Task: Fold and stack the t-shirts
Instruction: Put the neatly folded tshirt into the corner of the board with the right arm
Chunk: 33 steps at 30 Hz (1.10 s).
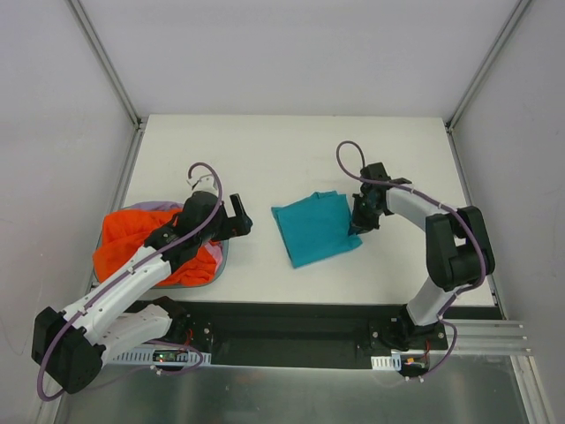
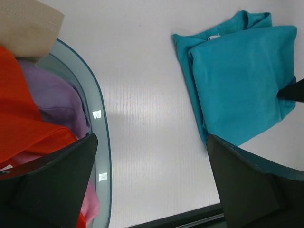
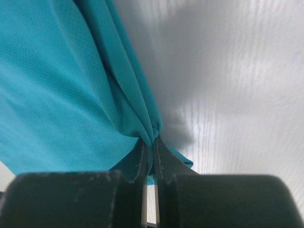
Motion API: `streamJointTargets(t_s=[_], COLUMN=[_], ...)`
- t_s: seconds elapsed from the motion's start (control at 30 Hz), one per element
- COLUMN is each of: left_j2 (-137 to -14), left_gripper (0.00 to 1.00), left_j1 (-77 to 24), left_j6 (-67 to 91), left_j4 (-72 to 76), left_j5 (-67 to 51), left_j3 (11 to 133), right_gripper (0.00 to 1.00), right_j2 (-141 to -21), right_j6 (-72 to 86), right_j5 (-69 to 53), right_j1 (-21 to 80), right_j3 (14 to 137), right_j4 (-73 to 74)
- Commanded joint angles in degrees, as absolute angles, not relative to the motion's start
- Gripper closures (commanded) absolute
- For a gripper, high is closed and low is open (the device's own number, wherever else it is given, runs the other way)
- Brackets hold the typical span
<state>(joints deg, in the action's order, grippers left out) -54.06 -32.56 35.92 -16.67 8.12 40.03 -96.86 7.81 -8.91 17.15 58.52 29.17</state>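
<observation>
The teal t-shirt [image 1: 315, 227] lies folded on the white table, mid-right; it also shows in the left wrist view [image 2: 240, 80] and the right wrist view [image 3: 61, 90]. My right gripper [image 1: 360, 218] is shut on the teal shirt's right edge, the cloth pinched between its fingertips [image 3: 153, 142]. The orange t-shirt [image 1: 132, 238] and the lavender and pink t-shirts [image 2: 52, 97] lie bunched in a tray at the left. My left gripper [image 1: 237, 221] is open and empty, above the table between the tray and the teal shirt [image 2: 152, 156].
The grey-green tray [image 2: 102, 137] holds the bunched shirts at the table's left edge. A tan cloth piece [image 2: 28, 23] lies at its far corner. The black rail [image 1: 291, 331] runs along the near edge. White walls enclose the table.
</observation>
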Motion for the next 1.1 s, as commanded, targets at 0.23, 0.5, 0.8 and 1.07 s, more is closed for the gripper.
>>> streamJointTargets(t_s=[0.23,0.5,0.8,1.07], left_j2=[-55.72,-57.83,-61.26,-63.98], left_gripper=[0.01,0.01,0.01,0.01], left_j1=[-31.64,-31.29,-30.76,-29.97], left_j6=[33.58,31.12,28.30,26.54], left_j4=[-16.52,-16.52,-16.09,-14.77], left_j5=[10.63,11.25,9.14,5.89], left_j3=[43.24,44.12,46.23,46.67], right_gripper=[0.99,0.99,0.99,0.99], right_j2=[-101.86,-105.29,-111.52,-124.27], right_j6=[6.60,2.73,0.44,-1.58], right_j5=[3.42,9.23,10.54,15.46], right_j1=[10.29,3.35,-4.56,-9.84], right_j3=[73.64,80.59,90.25,106.86], right_j4=[37.26,43.59,47.81,52.64])
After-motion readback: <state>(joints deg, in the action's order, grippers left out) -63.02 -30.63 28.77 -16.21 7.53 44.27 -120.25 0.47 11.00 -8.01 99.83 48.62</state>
